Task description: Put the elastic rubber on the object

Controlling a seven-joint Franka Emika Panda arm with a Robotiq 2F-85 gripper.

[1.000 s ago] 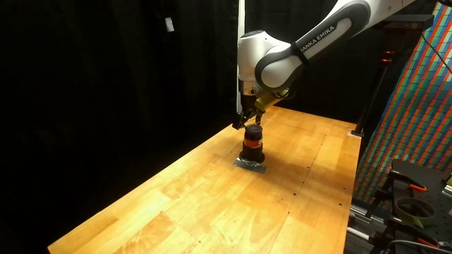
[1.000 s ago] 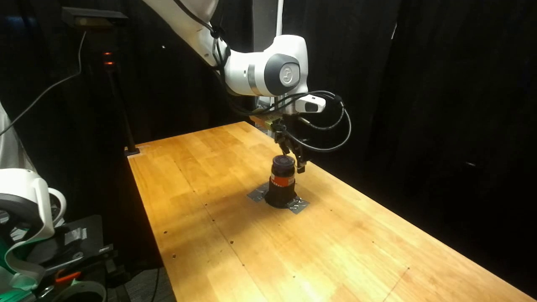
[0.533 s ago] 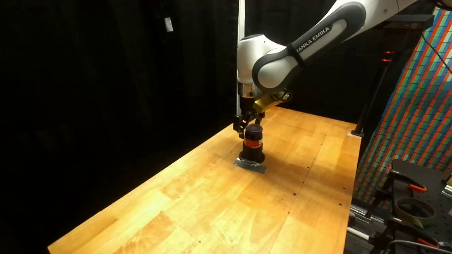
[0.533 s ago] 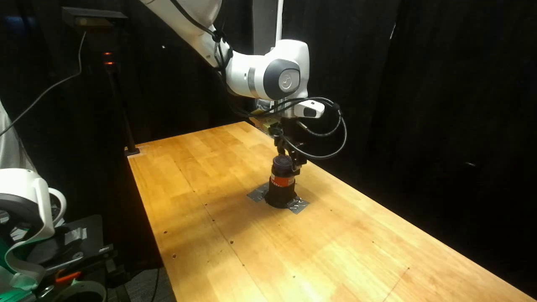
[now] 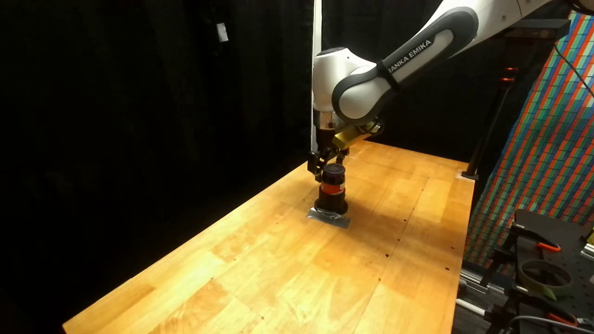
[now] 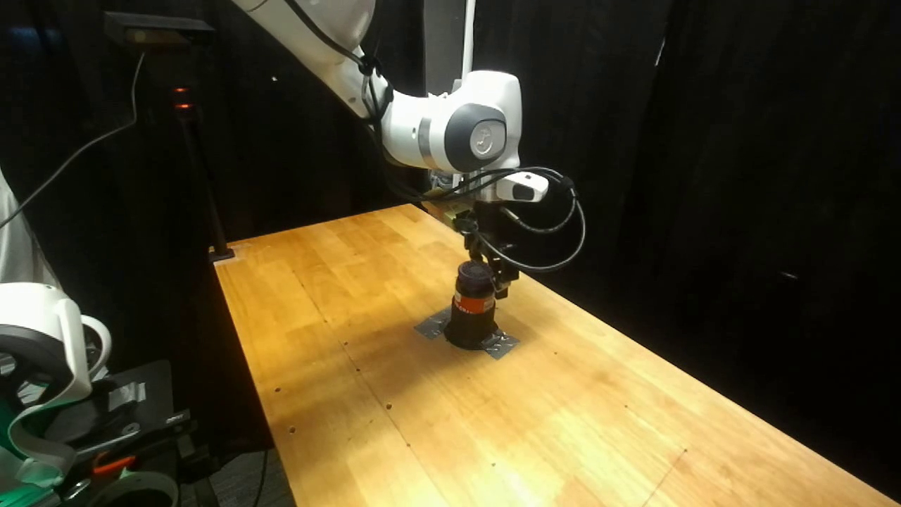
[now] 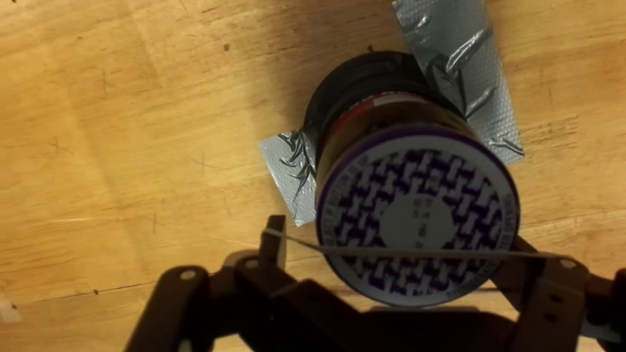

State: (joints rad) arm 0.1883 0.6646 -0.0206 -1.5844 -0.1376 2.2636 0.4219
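Dark curtain backs us. Our gripper stands wide, stretching the band over the upright jar, centre-right in the wrist view; touch is unclear. We should bring the band beyond the jar toward frame top, then lower. The table ends at left in an exterior view; we have room lower.

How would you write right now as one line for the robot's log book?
gripper: open; elastic rubber: stretched between fingers, crossing lid in wrist view; lid contact: unclear; jar: upright
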